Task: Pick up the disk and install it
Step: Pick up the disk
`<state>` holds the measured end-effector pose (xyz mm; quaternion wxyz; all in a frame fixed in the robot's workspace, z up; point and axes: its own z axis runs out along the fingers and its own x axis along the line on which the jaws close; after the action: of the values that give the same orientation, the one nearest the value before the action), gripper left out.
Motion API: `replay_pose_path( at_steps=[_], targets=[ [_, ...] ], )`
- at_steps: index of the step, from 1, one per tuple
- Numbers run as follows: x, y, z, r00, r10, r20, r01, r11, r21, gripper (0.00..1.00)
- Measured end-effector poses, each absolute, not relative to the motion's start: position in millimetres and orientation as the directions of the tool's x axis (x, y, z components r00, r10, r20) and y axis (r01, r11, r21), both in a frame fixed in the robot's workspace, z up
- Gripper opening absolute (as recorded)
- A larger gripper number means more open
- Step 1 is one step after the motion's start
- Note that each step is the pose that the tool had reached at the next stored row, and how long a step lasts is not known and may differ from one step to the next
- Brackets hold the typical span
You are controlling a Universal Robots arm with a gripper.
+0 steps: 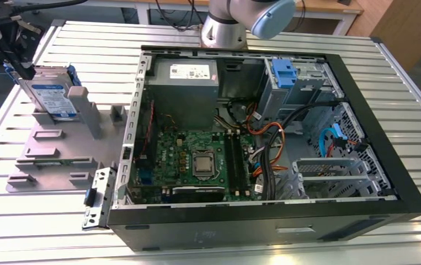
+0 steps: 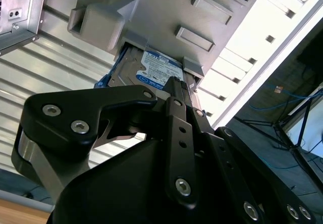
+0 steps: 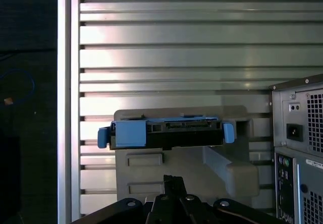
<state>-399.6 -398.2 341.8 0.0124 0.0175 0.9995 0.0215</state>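
The disk [image 1: 52,98], a silver drive with a white-and-blue label and blue side bracket, stands on edge in a slot of the grey holder [image 1: 48,149] on the exterior view's left, beside the open computer case [image 1: 269,143]. My gripper [image 1: 26,72] hangs at the disk's upper far corner. In the first wrist view the disk [image 3: 166,133] shows edge-on with its blue bracket, a short gap off my gripper [image 3: 174,181]. In the second wrist view my gripper [image 2: 174,85] points at the labelled face of the disk [image 2: 151,70].
The case lies open on the slatted metal table [image 1: 416,83], showing a motherboard [image 1: 195,160], a grey power supply [image 1: 184,74], cables and a blue-latched drive bay [image 1: 287,74]. A loose metal bracket [image 1: 96,199] lies by the case's near corner. The arm's base [image 1: 225,27] stands behind the case.
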Motion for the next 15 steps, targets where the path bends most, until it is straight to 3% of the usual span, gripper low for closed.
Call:
replay_pose_path(
  at_steps=[15],
  targets=[
    [-399.6,-398.1,341.8,-0.999,0.026,-0.024,0.025,0.999,0.043,0.11]
  ],
)
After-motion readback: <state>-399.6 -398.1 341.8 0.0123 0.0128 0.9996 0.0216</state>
